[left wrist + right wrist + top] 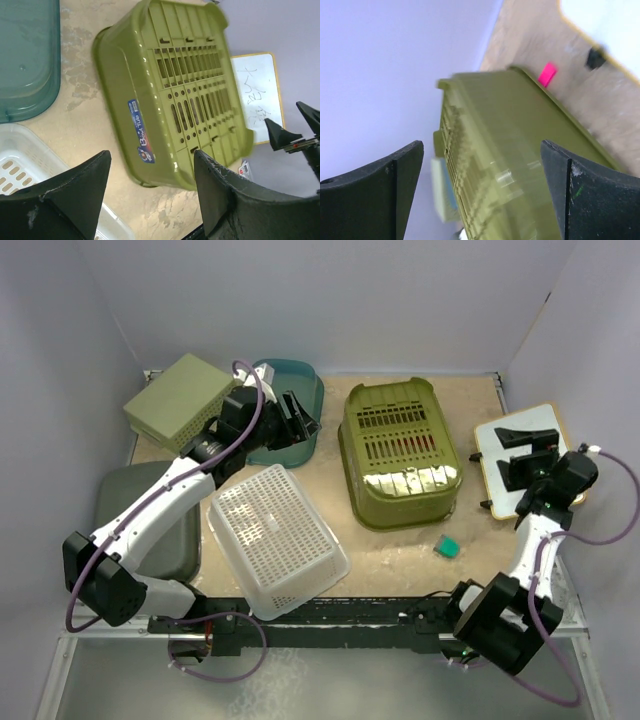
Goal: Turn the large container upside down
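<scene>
The large container (400,450) is a glossy olive-green bin resting on its rim in the middle of the table, its slotted base facing up. It also shows in the left wrist view (165,90), with a blue label on its side, and blurred in the right wrist view (510,150). My left gripper (300,420) is open and empty, above the teal bin to the container's left, apart from it; its jaws (150,155) stand part open. My right gripper (520,455) is open and empty over the whiteboard to the container's right (481,145).
A teal bin (290,410) and a pale-green perforated box (180,400) stand at the back left. A white perforated basket (275,535) lies front left beside a grey tray (150,530). A whiteboard (560,425) lies at the right. A small green block (446,547) sits in front of the container.
</scene>
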Robot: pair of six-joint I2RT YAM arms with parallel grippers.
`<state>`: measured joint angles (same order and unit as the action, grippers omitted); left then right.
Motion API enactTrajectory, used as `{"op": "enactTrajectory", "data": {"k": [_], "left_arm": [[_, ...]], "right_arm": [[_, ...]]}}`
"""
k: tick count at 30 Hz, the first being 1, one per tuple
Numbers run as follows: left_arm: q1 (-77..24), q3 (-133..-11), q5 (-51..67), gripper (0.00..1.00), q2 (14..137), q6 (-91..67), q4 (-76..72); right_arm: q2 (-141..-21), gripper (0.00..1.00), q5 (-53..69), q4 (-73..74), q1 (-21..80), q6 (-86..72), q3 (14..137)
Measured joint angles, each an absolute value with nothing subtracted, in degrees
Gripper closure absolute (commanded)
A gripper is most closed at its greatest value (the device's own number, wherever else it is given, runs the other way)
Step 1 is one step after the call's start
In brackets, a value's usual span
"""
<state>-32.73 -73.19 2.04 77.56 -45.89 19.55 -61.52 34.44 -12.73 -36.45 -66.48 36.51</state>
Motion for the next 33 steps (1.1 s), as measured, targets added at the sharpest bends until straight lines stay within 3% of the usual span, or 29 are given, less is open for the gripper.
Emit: {"op": "enactTrajectory", "data": {"k": [8, 15, 19, 25, 33], "left_arm": [[-33.4, -73.2, 2.0, 0.33, 77.9, -45.4, 19.2], [-33.5, -73.8, -3.8, 0.32, 77.9, -40.7, 23.1], [-33.5, -74.0, -10.9, 0.32, 77.8, -36.1, 26.1], [-33.6, -69.6, -15.4, 0.32, 72.9, -30.1, 27.9], [-33.6, -59.2, -18.5, 0.30, 60.5, -28.9, 28.9]], "right_arm": [[-61.3, 0.00, 19.0, 10.9, -36.4, -52.1, 44.5], [-58.7, 0.00, 23.2, 11.0, -34.4, -48.0, 44.5], [-58.3, 0.00, 26.6, 7.1, -26.1, -45.8, 47.4], [-59.2, 0.00, 20.3, 8.5, -1.2, -32.9, 61.8], [-51.7, 0.00, 7.0, 16.7, 1.8, -21.6, 60.6]]}}
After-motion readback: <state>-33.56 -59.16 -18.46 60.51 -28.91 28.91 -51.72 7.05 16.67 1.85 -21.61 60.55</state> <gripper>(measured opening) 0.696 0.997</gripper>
